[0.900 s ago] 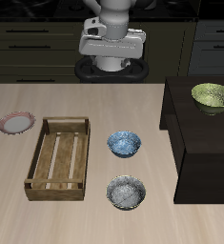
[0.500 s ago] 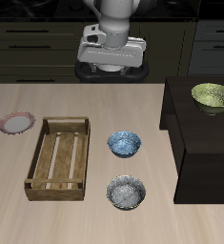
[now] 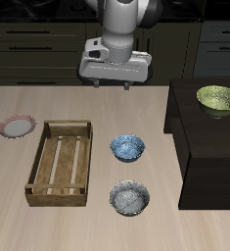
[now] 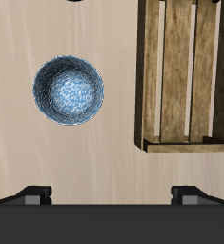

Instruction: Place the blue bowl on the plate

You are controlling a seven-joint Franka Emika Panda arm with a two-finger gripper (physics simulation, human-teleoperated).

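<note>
The blue bowl [image 3: 127, 147] [image 4: 69, 91] stands upright on the table beside the wooden crate, bright blue with a white speckled inside. The plate [image 3: 17, 126], pale with a pinkish-red rim, lies on the far side of the crate, near the table's side edge. My gripper [image 3: 113, 82] [image 4: 113, 195] hangs open above the back of the table, farther back than the bowl and well above it. Nothing is between its fingers [image 4: 32, 195], which stand wide apart.
A slatted wooden crate [image 3: 61, 163] [image 4: 180, 76] lies between bowl and plate. A grey-white speckled bowl [image 3: 130, 197] sits nearer the front edge than the blue one. A yellow-green bowl [image 3: 218, 98] rests on a dark raised cabinet [image 3: 205, 147] beside the bowls.
The arm has swung forward from the table's back, bringing the gripper out over the table toward the blue bowl. The bowls, plate and crate have not moved.
</note>
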